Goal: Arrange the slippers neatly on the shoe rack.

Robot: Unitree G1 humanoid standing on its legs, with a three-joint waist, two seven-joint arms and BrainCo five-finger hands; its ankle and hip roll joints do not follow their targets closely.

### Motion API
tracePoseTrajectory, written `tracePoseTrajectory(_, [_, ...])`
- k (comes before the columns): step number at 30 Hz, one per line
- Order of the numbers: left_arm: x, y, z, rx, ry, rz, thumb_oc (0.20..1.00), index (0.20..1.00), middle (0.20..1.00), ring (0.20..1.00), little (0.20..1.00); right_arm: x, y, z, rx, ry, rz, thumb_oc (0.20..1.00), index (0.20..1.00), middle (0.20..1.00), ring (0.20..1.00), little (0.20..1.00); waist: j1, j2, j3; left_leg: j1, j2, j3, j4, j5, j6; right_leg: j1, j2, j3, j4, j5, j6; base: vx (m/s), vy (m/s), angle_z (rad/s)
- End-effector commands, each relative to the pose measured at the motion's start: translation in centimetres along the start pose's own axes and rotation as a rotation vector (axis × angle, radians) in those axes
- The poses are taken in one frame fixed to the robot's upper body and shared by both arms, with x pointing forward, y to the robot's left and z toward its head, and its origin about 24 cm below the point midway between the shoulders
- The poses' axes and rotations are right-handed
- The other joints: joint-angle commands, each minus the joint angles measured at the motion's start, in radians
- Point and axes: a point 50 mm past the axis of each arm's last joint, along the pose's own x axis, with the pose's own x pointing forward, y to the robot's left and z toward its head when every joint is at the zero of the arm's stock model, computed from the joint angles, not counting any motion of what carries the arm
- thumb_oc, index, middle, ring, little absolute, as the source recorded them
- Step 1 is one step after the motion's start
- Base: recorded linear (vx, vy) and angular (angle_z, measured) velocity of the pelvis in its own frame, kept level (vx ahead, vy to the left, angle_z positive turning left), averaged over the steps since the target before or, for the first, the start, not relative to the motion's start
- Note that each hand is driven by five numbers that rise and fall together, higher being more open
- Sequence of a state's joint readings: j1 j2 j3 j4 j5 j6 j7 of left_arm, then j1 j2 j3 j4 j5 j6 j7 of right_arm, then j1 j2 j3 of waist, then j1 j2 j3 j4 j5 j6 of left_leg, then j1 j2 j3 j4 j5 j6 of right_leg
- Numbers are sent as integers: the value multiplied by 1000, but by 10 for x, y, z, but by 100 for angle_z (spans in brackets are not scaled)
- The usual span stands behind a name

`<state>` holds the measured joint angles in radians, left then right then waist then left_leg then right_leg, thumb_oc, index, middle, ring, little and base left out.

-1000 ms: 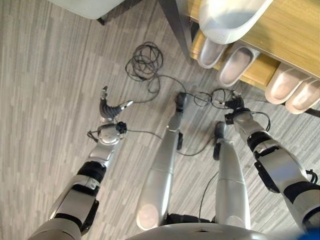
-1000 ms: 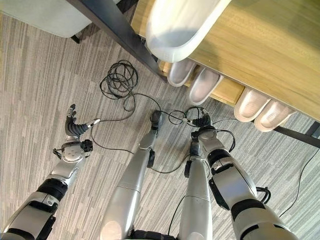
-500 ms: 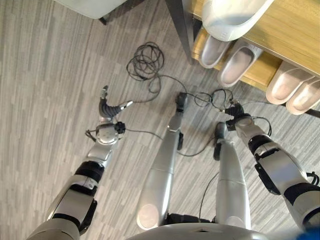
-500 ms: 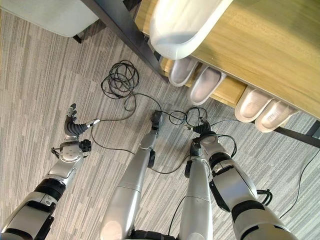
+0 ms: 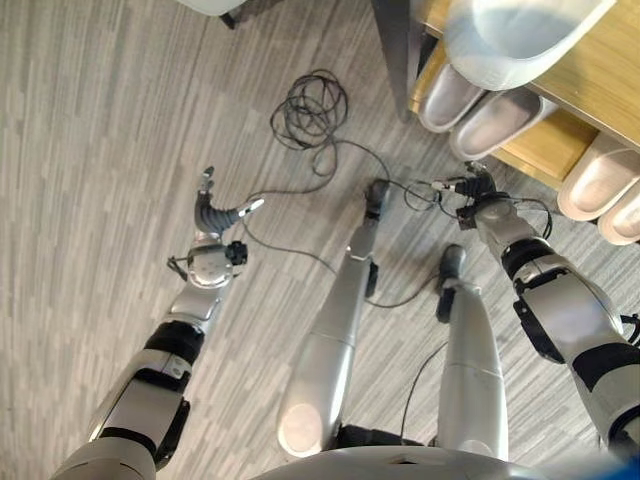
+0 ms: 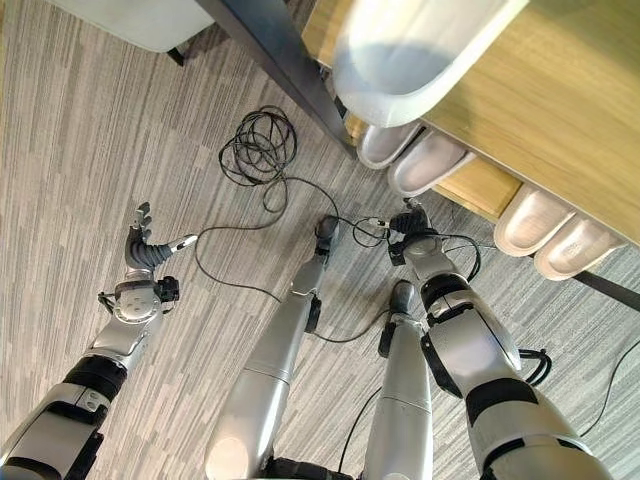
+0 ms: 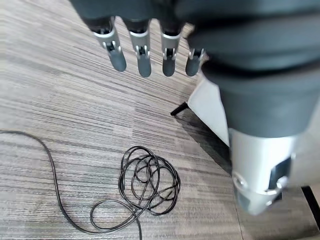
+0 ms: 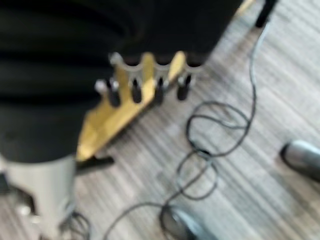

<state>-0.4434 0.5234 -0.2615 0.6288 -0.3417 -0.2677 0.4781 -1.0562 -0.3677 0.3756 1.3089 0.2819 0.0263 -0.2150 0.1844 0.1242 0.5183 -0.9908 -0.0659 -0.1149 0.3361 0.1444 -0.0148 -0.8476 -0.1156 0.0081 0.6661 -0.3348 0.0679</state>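
Note:
A wooden shoe rack with dark metal legs stands at the upper right. One pale slipper lies on its top shelf, toe past the edge. On the lower shelf sit two pairs of pale slippers, one pair near the leg and one further right. My right hand hovers over the floor just in front of the near pair, open and holding nothing; the rack's wood shows past its fingers. My left hand is out over the floor at the left, open and spread, with straight fingers.
The rack's dark leg slants down to the floor at the left of the shelves. A pale piece of furniture on a dark foot stands at the upper left, also seen as a white body. Grey striped carpet lies all around.
The camera has shifted, so the rack sits further right and up. My right hand has moved a little closer to the lower shelf. The left hand keeps its pose.

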Motion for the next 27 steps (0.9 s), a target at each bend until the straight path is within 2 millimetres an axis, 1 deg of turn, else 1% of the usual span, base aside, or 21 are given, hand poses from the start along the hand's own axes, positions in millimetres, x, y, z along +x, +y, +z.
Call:
tracePoseTrajectory(1, [0,19,-2,-38,-13,74,1000,1000,1000,1000,1000,3,-30,4,50,-11,-135,1000,1000,1000,1000,1000,-2,66,2,-38,-53,28,98,-178,-1,61,-1,6,-92,92,-14,0,0,0])
tracePoseTrajectory(2, [-2,21,-7,-40,8,86,1000,1000,1000,1000,1000,3,-38,5,57,-5,-187,1000,1000,1000,1000,1000,-3,69,2,-40,-54,30,95,-177,-2,61,-1,7,-99,94,-14,14,31,-1])
tracePoseTrajectory(4, [-4,22,-13,-40,37,103,1000,1000,1000,1000,1000,3,-43,9,58,-22,-230,1000,1000,1000,1000,1000,-5,72,2,-39,-53,31,89,-175,-2,60,0,9,-104,96,-13,6,17,-1])
tracePoseTrajectory(8, [-4,23,-17,-37,53,115,1000,1000,1000,1000,1000,3,-44,11,71,-38,-246,1000,1000,1000,1000,1000,-11,72,2,-35,-52,33,85,-175,-1,59,1,12,-105,98,-14,0,0,0])
tracePoseTrajectory(10, [-3,20,-17,-36,61,114,1000,1000,1000,1000,1000,2,-41,11,88,-47,-239,1000,1000,1000,1000,1000,-19,68,2,-33,-49,36,86,-176,0,58,2,13,-103,97,-14,0,0,0])
tracePoseTrajectory(11, [-2,17,-17,-34,67,114,1000,1000,1000,1000,1000,1,-33,9,99,-55,-221,1000,1000,1000,1000,1000,-31,59,2,-30,-46,38,88,-177,0,59,6,14,-101,95,-15,0,0,0])
tracePoseTrajectory(13, [-2,17,-18,-35,71,115,1000,1000,1000,1000,1000,1,-30,6,105,-54,-214,1000,1000,1000,1000,1000,-35,57,2,-26,-45,39,86,-178,0,62,8,15,-102,94,-16,-1,-3,-2])
tracePoseTrajectory(14, [-1,15,-18,-29,78,110,1000,1000,1000,1000,1000,-1,-23,1,108,-55,-194,1000,1000,1000,1000,1000,-43,50,2,-19,-42,38,87,-179,1,65,10,16,-99,94,-17,-1,-9,-5])
tracePoseTrajectory(15, [-1,15,-18,-29,78,110,1000,1000,1000,1000,1000,-1,-23,1,108,-54,-194,1000,1000,1000,1000,1000,-42,50,2,-19,-43,38,87,-179,1,65,10,16,-99,94,-17,-2,-14,-6])
tracePoseTrajectory(17, [-1,13,-21,-25,94,111,1000,1000,1000,1000,1000,-4,-12,-3,114,-73,-169,1000,1000,1000,1000,1000,-58,38,2,-10,-37,38,91,-181,1,71,10,19,-96,93,-18,-4,-6,-2])
tracePoseTrajectory(19, [-1,14,-21,-24,101,118,1000,1000,1000,1000,1000,-4,-11,-4,119,-77,-173,1000,1000,1000,1000,1000,-61,34,2,-6,-36,40,90,-182,2,75,11,20,-97,92,-19,-4,-13,-2])
tracePoseTrajectory(24, [-3,12,-28,-14,139,133,1000,1000,1000,1000,1000,-8,-12,3,146,-139,-211,1000,1000,1000,1000,1000,-80,19,2,2,-33,41,94,-184,3,85,14,24,-94,89,-23,-7,-18,-8])
tracePoseTrajectory(26, [-4,11,-32,-14,155,141,1000,1000,1000,1000,1000,-9,-15,2,179,-147,-242,1000,1000,1000,1000,1000,-86,16,2,2,-33,40,99,-186,4,85,15,27,-87,87,-24,-2,-9,-9])
tracePoseTrajectory(27, [-5,10,-33,-14,167,148,1000,1000,1000,1000,1000,-10,-19,5,211,-160,-276,1000,1000,1000,1000,1000,-91,15,2,1,-32,39,103,-187,4,83,14,27,-84,86,-25,0,-8,-5])
